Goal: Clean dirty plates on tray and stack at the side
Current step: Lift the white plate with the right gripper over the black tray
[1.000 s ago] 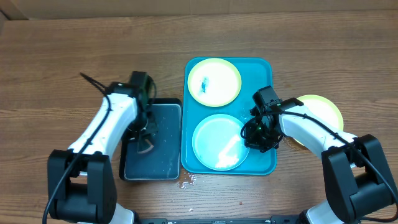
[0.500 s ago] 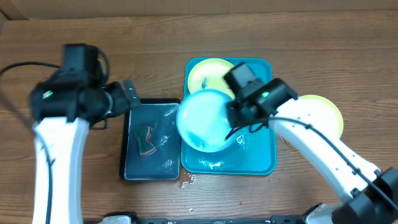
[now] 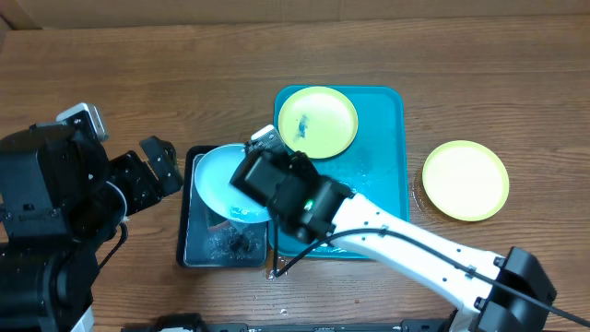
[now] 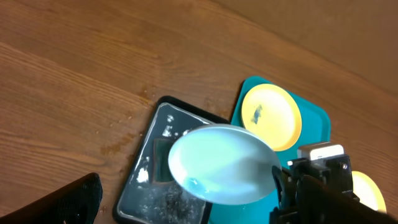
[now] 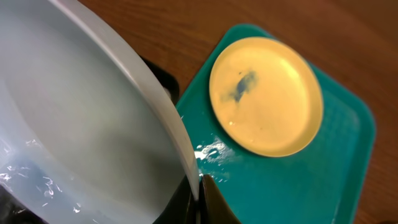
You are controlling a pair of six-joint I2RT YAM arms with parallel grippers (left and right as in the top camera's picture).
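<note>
My right gripper (image 3: 251, 187) is shut on the rim of the light-blue-rimmed plate (image 3: 217, 180) and holds it tilted over the black tray (image 3: 195, 251). In the right wrist view the fingertips pinch the plate's (image 5: 81, 124) edge at my right gripper (image 5: 200, 186). A yellow-green plate with a blue smear (image 3: 317, 121) lies at the far end of the turquoise tray (image 3: 392, 166). Another yellow-green plate (image 3: 466, 180) rests on the table to the right. My left gripper (image 3: 152, 171) hangs open and empty, high up, left of the black tray.
The black tray holds wet suds and a dark green sponge near its middle. Drops of water (image 3: 277, 267) lie on the table by the two trays' front corners. The turquoise tray's near half (image 5: 323, 180) is wet.
My right gripper lifted the light-blue plate off the turquoise tray and carried it left over the black tray. My left gripper opened, left the black tray and rose to the left.
</note>
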